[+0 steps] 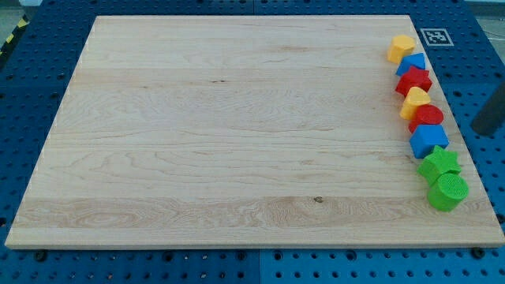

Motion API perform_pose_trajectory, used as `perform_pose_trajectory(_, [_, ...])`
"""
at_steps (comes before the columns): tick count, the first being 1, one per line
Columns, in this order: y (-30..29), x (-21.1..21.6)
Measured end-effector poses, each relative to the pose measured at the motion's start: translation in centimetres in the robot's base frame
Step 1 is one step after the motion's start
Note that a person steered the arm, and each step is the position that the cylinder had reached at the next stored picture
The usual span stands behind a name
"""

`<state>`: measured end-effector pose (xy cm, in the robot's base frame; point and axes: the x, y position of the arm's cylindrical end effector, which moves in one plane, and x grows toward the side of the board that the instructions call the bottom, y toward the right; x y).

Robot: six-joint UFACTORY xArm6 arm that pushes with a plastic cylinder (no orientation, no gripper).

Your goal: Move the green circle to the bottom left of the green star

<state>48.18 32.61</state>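
Observation:
The green circle (448, 191) lies near the right edge of the wooden board (237, 134), low in the view. The green star (439, 162) sits just above it and slightly to the left, touching it. The two end a tight column of blocks along the board's right edge. A dark rod enters from the view's right edge. My tip (478, 129) is off the board, over the blue pegboard, right of the blue block (428, 140). It is above and to the right of the green star, and touches no block.
Above the green star the column runs upward: the blue block, a red circle (427, 117), a yellow block (415, 102), a red star (414, 80), a blue block (412, 63), a yellow hexagon (401, 47). A black-and-white marker (435, 36) lies at the top right corner.

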Motion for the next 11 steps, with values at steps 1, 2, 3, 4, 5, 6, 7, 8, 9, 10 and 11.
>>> perform_pose_trajectory(1, [-0.7, 5.1])
perform_pose_trajectory(2, [-0.7, 5.9])
perform_pose_trajectory(3, [-1.1, 9.2])
perform_pose_trajectory(4, [-1.1, 9.5])
perform_pose_trajectory(5, [-1.1, 9.5])
perform_pose_trajectory(6, [-2.3, 9.4])
perform_pose_trajectory(7, [-4.3, 9.3])
perform_pose_trajectory(8, [-5.9, 8.9])
perform_pose_trajectory(9, [-7.2, 8.8])
perform_pose_trajectory(10, [-7.2, 9.4])
perform_pose_trajectory(11, [-7.1, 11.1])
